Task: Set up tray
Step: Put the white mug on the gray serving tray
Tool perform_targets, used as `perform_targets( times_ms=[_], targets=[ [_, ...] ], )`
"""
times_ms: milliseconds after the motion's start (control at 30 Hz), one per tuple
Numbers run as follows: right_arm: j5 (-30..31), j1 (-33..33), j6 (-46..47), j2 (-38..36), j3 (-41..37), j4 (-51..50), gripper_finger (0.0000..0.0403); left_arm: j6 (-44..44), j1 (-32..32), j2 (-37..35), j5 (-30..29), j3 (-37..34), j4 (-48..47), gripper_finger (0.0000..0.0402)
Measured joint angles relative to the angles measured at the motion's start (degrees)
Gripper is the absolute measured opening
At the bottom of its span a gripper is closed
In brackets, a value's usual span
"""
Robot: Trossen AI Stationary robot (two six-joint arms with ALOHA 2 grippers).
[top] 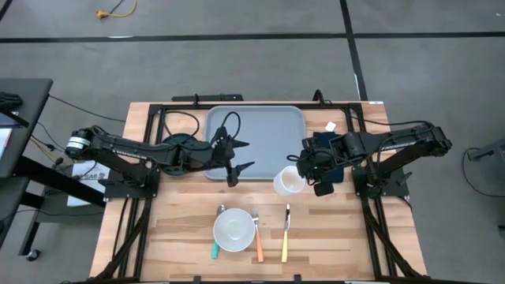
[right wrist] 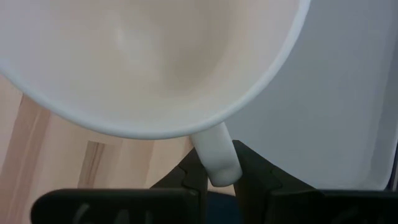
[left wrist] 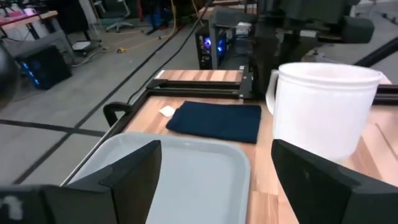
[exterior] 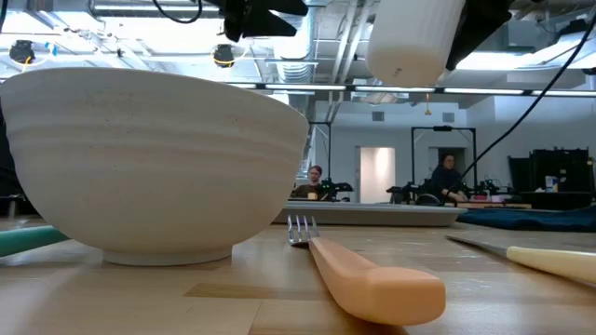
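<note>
White mug (top: 288, 181) hangs off the table in the right gripper (top: 309, 170), jaws clenched on its handle, seen close in the right wrist view where the two dark fingers (right wrist: 189, 176) pinch the handle stub. Landmark is the tray (top: 268, 126): mug sits just off the tray's near right corner, rim partly over the edge. Judged step: carry mug over the tray and set it down inside. To do it well, keep the mug level, shift it further over the tray floor so the base clears the raised rim, lower straight down, and let go only once the base is flat; handle grip is off-centre so the mug could swing or tip if dropped early. Left gripper (top: 239, 155) hovers over the tray's near left part, jaws spread, holding nothing; it is near the mug's path, so best to keep the two apart. Tray itself: large pale grey-blue plastic rectangle, rounded corners, raised rim, nothing visibly lying on its floor, set at the far middle of the table. Dark blue napkin (left wrist: 217, 122) lies on the wood just right of the tray, under the right arm. White bowl (top: 233, 229), orange-handled fork (top: 257, 236), yellow-handled utensil (top: 286, 233) and a teal-handled one (top: 215, 250) lie well nearer than the tray, not yet on it.
</note>
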Motion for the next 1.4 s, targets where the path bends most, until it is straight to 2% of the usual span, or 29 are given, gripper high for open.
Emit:
perform_targets(
  times_ms=[167,300,433,833,900,1000,1067,1267,1400],
  targets=[
    [0.0,0.0,0.0,0.0,0.0,0.0,0.0047,-0.3,0.1,0.0,2.1,0.0,-1.1,0.0295],
    [0.0,0.0,0.0,0.0,0.0,0.0,0.0047,9.1,0.2,0.0,1.9,0.0,-2.6,0.0295],
    [0.0,0.1,0.0,0.0,0.0,0.0,0.0047,12.2,0.2,0.0,1.8,0.0,-4.4,0.0295],
    [0.0,0.1,0.0,0.0,0.0,0.0,0.0047,5.8,0.2,0.0,2.2,0.0,-5.4,0.0295],
    [0.0,0.1,0.0,0.0,0.0,0.0,0.0047,0.9,0.1,0.0,-0.3,0.0,-3.5,0.0295],
    [-0.1,0.1,0.0,0.0,0.0,0.1,0.0047,-7.5,0.1,0.0,-9.4,0.0,-1.3,0.0295],
    [-0.1,0.1,0.0,0.0,0.0,0.1,0.0047,-9.7,0.2,0.0,-12.7,0.0,-1.5,0.0295],
    [-0.6,0.1,0.0,0.0,0.0,0.0,0.0047,-2.7,0.1,0.0,-7.2,0.0,-2.9,0.0295],
    [-0.7,0.1,0.0,0.0,0.0,0.0,0.0047,0.2,0.2,0.0,-6.5,0.0,-4.0,0.0295]
  ],
)
